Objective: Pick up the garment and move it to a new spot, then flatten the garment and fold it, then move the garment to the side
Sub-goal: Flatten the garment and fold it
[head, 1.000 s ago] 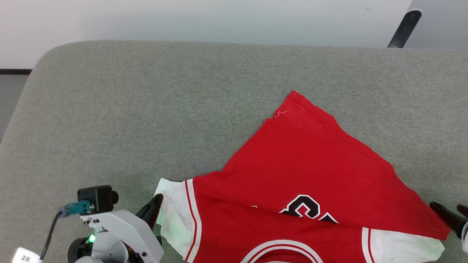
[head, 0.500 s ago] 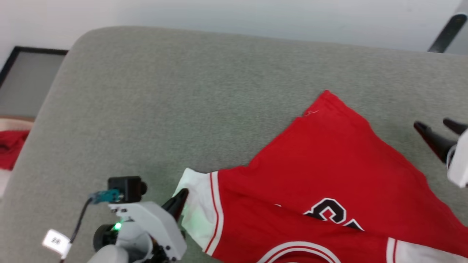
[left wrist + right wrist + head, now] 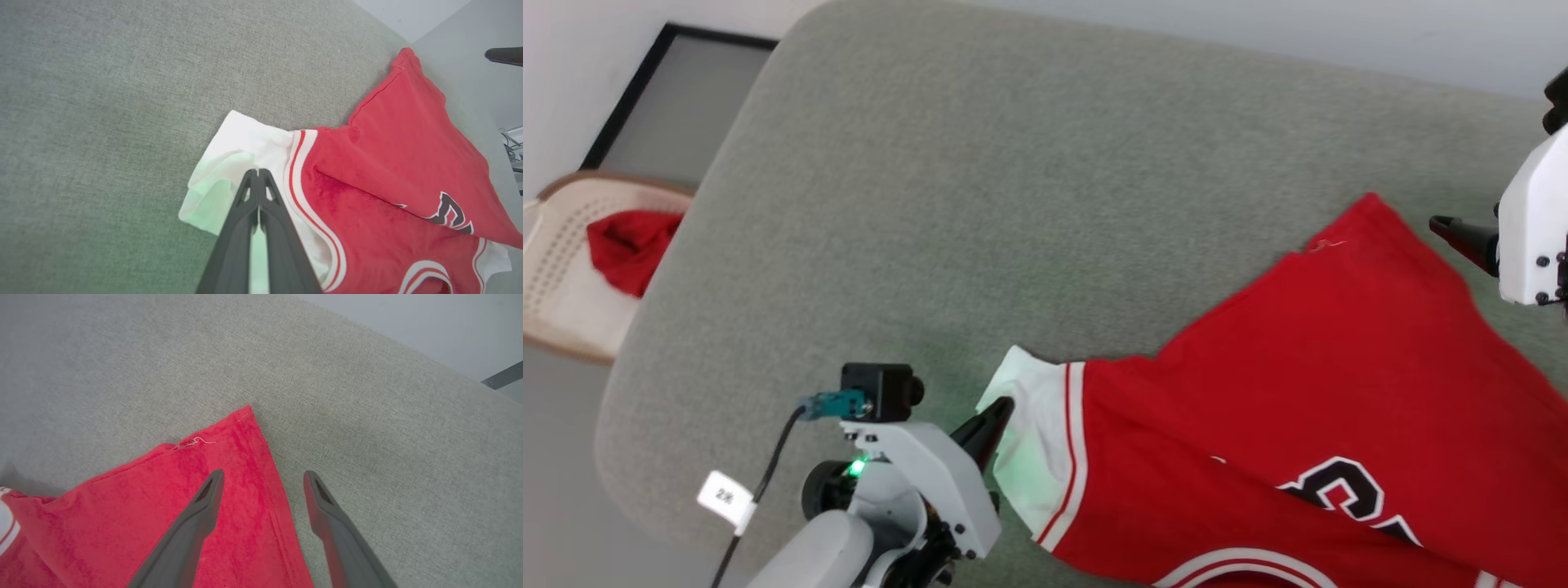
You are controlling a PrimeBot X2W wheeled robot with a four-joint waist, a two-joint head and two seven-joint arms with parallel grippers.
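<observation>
One garment (image 3: 1298,367), one bench (image 3: 1013,163), one beige basket (image 3: 556,261) at the far left, one small red cloth (image 3: 625,245), two sets of fingers: left fingers (image 3: 237,237), right fingers (image 3: 196,526).

My left claw (image 3: 257,173) and right claw (image 3: 263,475) are matt dark plastic. The shirt (image 3: 1298,367) is soft, faintly fuzzy red cloth with a smooth white sleeve; the table (image 3: 1013,204) wears coarse grey weave; the basket (image 3: 556,269) looks like perforated beige plastic.
</observation>
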